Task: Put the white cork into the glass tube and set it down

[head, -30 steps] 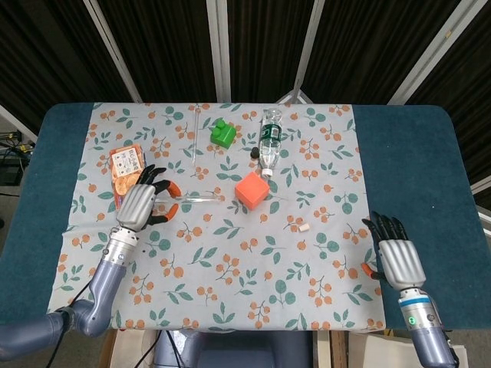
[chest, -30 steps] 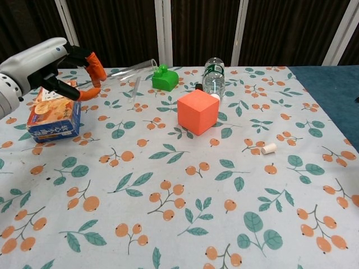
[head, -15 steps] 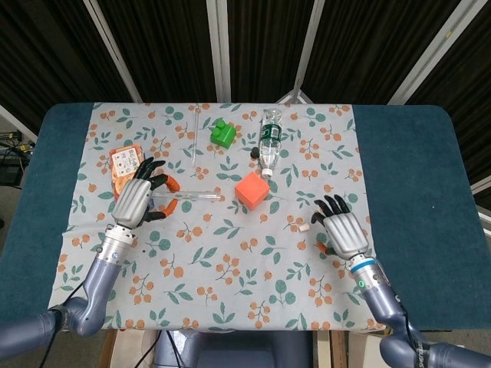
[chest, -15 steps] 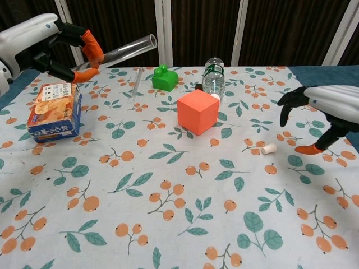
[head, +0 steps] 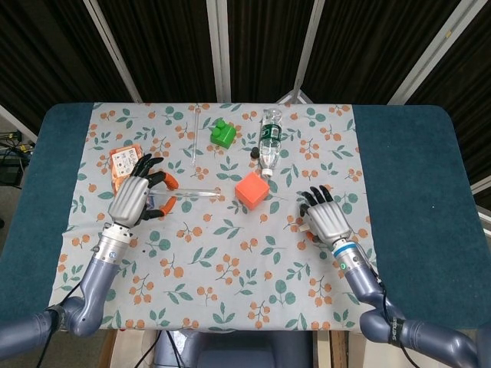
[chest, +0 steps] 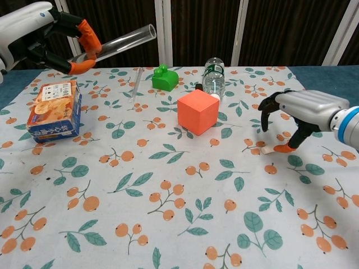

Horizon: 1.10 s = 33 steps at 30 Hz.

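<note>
My left hand (head: 132, 199) (chest: 39, 35) holds the clear glass tube (head: 193, 195) (chest: 124, 40) well above the table at the left, its open end pointing right. The small white cork (chest: 263, 151) lies on the flowered cloth (chest: 168, 224), right of the orange cube (head: 252, 190) (chest: 197, 111). My right hand (head: 327, 219) (chest: 300, 107) hovers over the cork with its fingers apart and curved down, its orange thumb tip right beside the cork. It holds nothing. In the head view the right hand leaves the cork in sight.
A snack box (head: 125, 164) (chest: 53, 109) lies under the left hand. A green block (head: 222, 134) (chest: 164, 78), a water bottle (head: 269, 138) (chest: 213, 77) and a thin glass rod (head: 197, 138) (chest: 136, 83) sit at the back.
My right hand has come in from the table's right front edge to just above the cork. The left hand has lifted the tube higher.
</note>
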### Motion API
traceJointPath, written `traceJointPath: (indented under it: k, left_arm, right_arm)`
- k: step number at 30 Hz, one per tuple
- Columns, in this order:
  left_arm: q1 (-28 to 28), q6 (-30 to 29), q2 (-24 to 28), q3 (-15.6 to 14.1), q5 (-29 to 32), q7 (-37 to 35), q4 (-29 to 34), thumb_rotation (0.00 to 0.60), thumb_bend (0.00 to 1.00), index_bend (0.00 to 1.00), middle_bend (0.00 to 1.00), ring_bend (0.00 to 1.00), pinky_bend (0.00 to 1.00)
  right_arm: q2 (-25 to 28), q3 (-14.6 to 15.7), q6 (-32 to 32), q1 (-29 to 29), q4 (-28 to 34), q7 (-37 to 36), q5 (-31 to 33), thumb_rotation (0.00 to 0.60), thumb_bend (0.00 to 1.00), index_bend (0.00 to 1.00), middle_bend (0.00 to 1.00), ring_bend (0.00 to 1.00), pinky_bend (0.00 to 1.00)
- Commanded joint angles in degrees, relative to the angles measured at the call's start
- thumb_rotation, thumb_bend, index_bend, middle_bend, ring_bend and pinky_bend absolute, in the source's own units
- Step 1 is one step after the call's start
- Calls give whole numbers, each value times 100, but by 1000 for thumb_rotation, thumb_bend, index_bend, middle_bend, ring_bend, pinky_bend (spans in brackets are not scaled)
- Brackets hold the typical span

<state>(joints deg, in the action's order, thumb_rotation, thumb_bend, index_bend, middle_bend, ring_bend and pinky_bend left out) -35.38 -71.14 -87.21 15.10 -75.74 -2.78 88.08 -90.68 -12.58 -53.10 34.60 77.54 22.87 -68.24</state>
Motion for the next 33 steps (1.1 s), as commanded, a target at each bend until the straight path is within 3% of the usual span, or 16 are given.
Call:
traceJointPath:
  k: [1, 17, 33]
  left_arm:
    - [5, -6, 12, 11, 11, 11, 10, 600, 810, 568, 498, 135, 20]
    - [-6, 7, -35, 29, 17, -5, -30, 600, 811, 568, 498, 135, 20]
    - [6, 0, -7, 56, 38, -13, -44, 600, 810, 568, 498, 135, 20]
  right_arm:
    - [-40, 79, 31, 28, -110, -39, 8, 600, 282, 472, 185, 79, 0]
    - [-207, 282, 2, 98, -554, -299, -103, 600, 281, 513, 199, 79, 0]
    - [-408, 257, 44, 270, -828, -261, -10, 600, 281, 513, 198, 79, 0]
